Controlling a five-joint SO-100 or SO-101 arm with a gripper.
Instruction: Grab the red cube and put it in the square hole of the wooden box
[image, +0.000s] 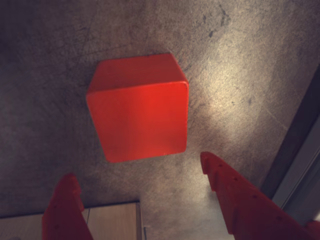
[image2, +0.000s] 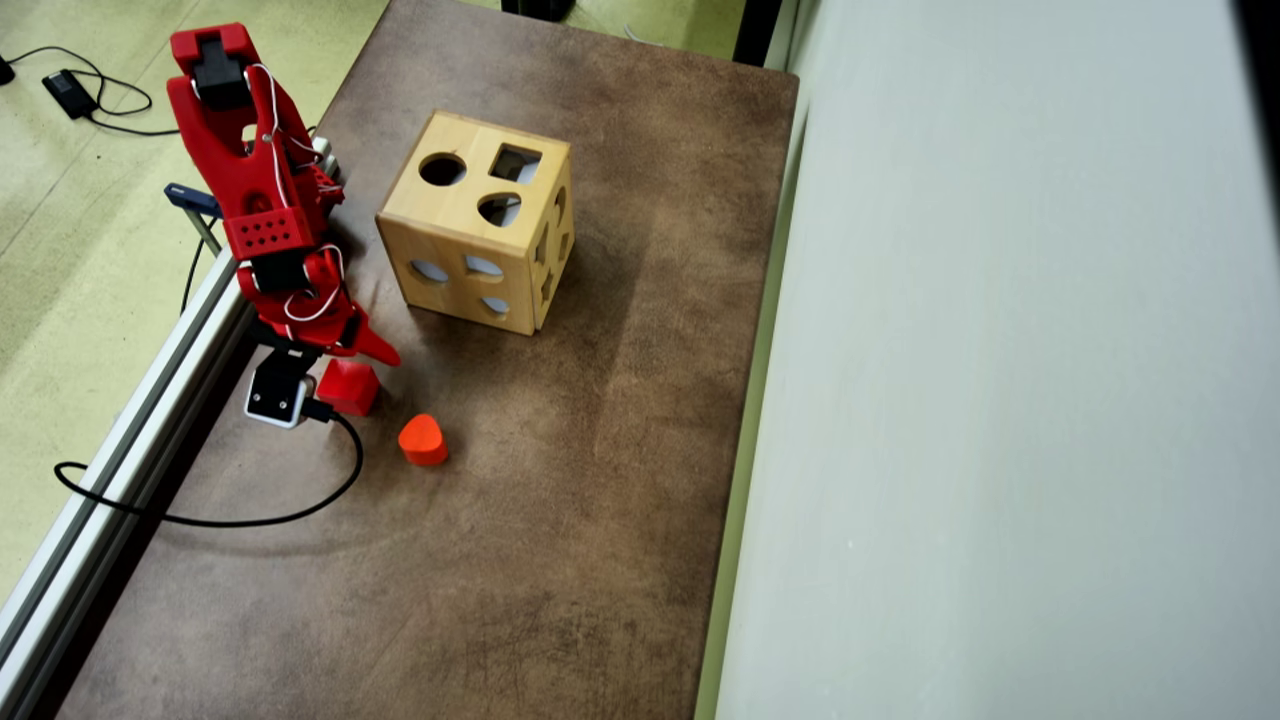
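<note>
Two red fingers of the gripper (image: 140, 185) rise from the bottom edge of the wrist view, spread wide with bare table between them — open, holding nothing. The cube (image: 140, 107) lies on the table (image: 250, 60) just beyond the fingertips, toward 12 o'clock from the gap and a little left of its middle, touching neither finger. It sits skewed to the frame, one broad face toward the camera and a narrower face showing along its upper edge. At 7 o'clock in that view a pale wooden corner of the box (image: 112, 220) peeks in between the left finger and the frame's bottom edge.

From overhead, the arm (image2: 255, 190) reaches down from 11 o'clock along the table's left edge, and the gripper (image2: 350, 355) hangs over the cube (image2: 348, 386), which rests near that edge. An orange rounded block (image2: 423, 440) sits at 4 o'clock from the cube, close by but apart. The box (image2: 480, 225) stands at 1 o'clock from the cube, well apart — its top shows a round hole, a square hole (image2: 515, 163) and a third, rounded one. A black cable (image2: 250, 518) loops across the table at 7 o'clock from the cube.
</note>
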